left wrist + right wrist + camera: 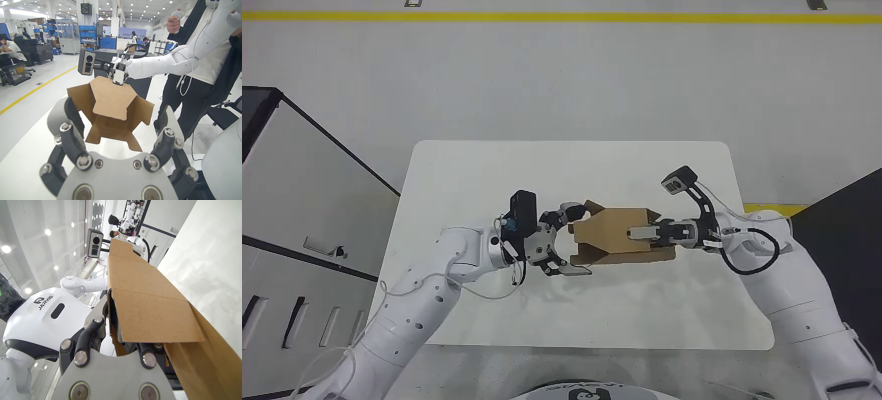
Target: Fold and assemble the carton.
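Carton (617, 233), brown with flaps splayed, is pinched by right gripper (118, 82); left gripper (118, 108) gapes.

Shells of left arm (432, 295) and right arm (807, 290): glossy white, ext. white cables. left gripper (119, 106), right gripper (642, 232): silver base plate w/ round screws, black linkages, textured black pads (73, 113). torso (34, 321): white, black oval inset, logo.

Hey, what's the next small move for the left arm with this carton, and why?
Probably ease the left pincer forward and nudge a side flap inward. The right pincer is clamped on the carton at its far end, and the near end faces the open left pincer with flaps splayed; just the upper flap leans over the opening.
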You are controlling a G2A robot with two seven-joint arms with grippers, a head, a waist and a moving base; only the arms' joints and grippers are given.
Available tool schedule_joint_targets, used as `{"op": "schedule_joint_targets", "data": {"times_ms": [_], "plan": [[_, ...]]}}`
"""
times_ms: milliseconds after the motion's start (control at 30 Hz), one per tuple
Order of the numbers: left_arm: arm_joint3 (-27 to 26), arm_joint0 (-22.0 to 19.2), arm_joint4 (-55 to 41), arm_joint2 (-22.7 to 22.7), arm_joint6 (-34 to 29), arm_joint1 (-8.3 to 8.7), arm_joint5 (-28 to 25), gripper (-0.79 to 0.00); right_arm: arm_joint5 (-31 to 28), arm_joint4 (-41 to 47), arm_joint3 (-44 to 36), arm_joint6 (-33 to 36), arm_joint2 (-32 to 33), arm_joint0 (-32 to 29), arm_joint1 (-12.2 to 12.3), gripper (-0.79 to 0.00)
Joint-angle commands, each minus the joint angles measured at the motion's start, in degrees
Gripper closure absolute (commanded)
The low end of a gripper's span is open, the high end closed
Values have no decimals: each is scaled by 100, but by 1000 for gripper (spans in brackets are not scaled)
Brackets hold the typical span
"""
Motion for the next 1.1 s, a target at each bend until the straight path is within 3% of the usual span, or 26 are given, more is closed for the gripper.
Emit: {"op": "schedule_joint_targets", "data": {"times_ms": [0, 567, 1067], "plan": [[-11, 13, 36, -4, 31, -1, 21, -785, 5, -9, -11, 5, -7, -2, 16, 0], [-51, 72, 207, -70, 140, 3, 107, -785, -12, 21, -143, -11, -78, -34, 139, 0], [-162, 260, 122, -188, 144, 42, -17, -785, -380, 153, 46, -380, -44, -124, 185, 0]]}}
